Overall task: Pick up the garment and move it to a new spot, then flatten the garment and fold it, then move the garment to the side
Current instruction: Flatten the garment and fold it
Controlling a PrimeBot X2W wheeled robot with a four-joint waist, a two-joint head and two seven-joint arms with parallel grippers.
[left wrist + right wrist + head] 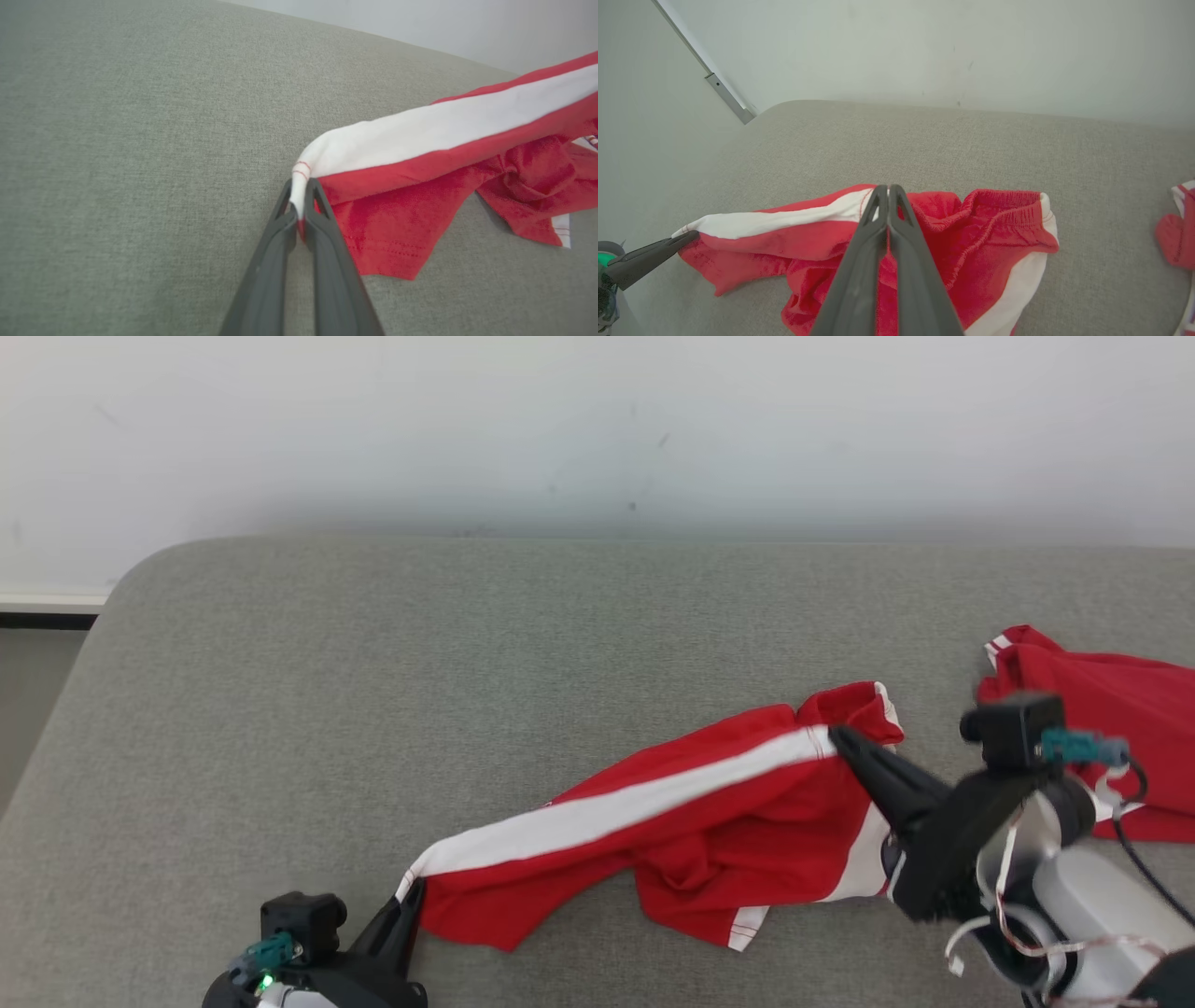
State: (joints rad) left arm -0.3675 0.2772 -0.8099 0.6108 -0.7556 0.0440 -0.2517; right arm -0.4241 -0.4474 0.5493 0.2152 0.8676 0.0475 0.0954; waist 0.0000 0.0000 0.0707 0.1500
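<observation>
The garment (709, 812) is a pair of red shorts with a white side stripe, stretched across the grey padded surface (373, 663). My left gripper (415, 887) is shut on the white hem corner of one leg, and the left wrist view shows the pinch (299, 191) with the garment (444, 140) running off to the right. My right gripper (836, 735) is shut on the other end of the stripe near the elastic waistband. In the right wrist view its fingers (888, 189) close over the garment (971, 233), and the left gripper (686, 235) shows at the far left.
A second red and white cloth (1120, 709) lies at the right edge, close behind my right wrist, also visible as a red cloth (1176, 233) in the right wrist view. A pale wall runs behind the surface. The surface's rounded corner (131, 579) drops off at the left.
</observation>
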